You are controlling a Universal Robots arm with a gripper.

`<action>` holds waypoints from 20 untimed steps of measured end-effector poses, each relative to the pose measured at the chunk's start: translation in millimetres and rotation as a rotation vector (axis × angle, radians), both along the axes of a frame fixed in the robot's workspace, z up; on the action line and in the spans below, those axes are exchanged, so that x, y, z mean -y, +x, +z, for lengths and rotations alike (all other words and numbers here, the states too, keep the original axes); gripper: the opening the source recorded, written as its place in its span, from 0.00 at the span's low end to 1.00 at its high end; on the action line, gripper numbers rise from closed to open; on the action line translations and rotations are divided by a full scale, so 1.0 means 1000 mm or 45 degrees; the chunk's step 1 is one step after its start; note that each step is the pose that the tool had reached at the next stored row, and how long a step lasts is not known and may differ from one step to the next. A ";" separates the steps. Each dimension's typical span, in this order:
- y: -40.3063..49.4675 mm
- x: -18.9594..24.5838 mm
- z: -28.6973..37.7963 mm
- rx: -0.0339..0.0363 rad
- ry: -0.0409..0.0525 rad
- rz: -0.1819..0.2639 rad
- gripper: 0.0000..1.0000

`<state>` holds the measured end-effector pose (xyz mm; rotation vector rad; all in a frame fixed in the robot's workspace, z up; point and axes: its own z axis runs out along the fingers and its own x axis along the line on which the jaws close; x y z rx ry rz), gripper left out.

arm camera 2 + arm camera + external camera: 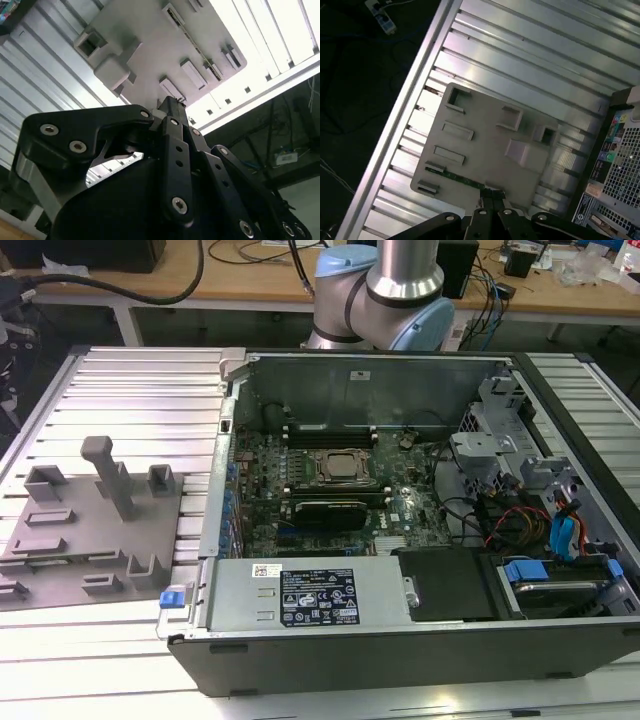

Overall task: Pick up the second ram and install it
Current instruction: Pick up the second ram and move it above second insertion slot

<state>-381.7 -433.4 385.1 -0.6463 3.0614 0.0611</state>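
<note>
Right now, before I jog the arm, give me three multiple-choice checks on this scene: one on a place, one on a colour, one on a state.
1. Where does the second ram lie?
A. on the grey tray
B. on the floor
C. on a chair

2. What colour is its board?
A. red
B. green
C. white

3. The computer case is:
A. closed
B. open on top
C. wrapped in plastic

Answers:
1 A: in the first wrist view the stick lies along the tray's edge, next to the gripper.
2 B: the strip shows green against the grey.
3 B: the exterior view looks straight onto the motherboard inside.
</note>
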 end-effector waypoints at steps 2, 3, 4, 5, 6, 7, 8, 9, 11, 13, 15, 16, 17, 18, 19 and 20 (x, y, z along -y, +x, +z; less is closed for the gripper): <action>0.0000 0.0000 0.0000 0.0000 -0.008 0.075 0.11; -0.0001 0.0000 0.0000 0.0000 -0.009 0.094 0.11; 0.0000 0.0000 0.0000 0.0000 -0.010 0.111 0.11; -0.0001 0.0000 0.0000 0.0001 -0.011 0.133 0.11; 0.0000 0.0000 0.0000 0.0002 -0.012 0.160 0.11; -0.0001 0.0000 0.0000 0.0002 -0.014 0.197 0.11; -0.0001 0.0000 0.0000 0.0003 -0.015 0.235 0.11; -0.0001 0.0000 0.0000 0.0004 -0.016 0.253 0.11; -0.0001 0.0000 0.0000 0.0003 -0.020 0.302 0.11; -0.0001 0.0000 0.0000 0.0004 -0.023 0.342 0.11; -0.0001 0.0000 0.0000 0.0006 -0.025 0.419 0.11; -0.0001 0.0000 0.0000 0.0008 -0.025 0.440 0.11; -0.0001 0.0000 0.0000 0.0009 -0.026 0.459 0.11; -0.0001 0.0000 0.0000 0.0011 -0.027 0.499 0.11; -0.0001 0.0000 0.0000 0.0012 -0.030 0.572 0.11; -0.0001 0.0000 0.0000 0.0013 -0.031 0.605 0.11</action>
